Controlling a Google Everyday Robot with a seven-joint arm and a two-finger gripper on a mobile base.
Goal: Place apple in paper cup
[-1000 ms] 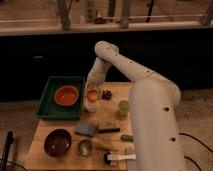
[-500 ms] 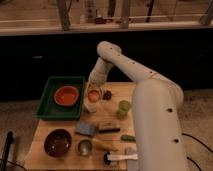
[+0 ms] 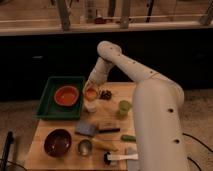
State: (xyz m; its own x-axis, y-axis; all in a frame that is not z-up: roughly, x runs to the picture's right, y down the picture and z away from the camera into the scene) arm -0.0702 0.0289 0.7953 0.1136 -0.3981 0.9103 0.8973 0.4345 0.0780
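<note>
The apple (image 3: 90, 93) is orange-red and sits right under my gripper (image 3: 90, 90), near the green tray's right edge. The gripper reaches down from the white arm and is opening above the apple. The apple is at the mouth of the small white paper cup (image 3: 90, 106). The cup stands upright on the wooden table (image 3: 50, 127) and only its lower wall shows below the apple.
A green tray (image 3: 50, 107) with an orange bowl (image 3: 66, 95) lies left of the cup. Dark red berries (image 3: 105, 94) and a light green mug (image 3: 123, 107) are to its right. A grey block (image 3: 85, 129), dark bowl (image 3: 57, 141) and metal cup (image 3: 85, 146) stand in front.
The gripper has opened and shifted only slightly, staying over the white cup. Nothing else on the table has moved.
</note>
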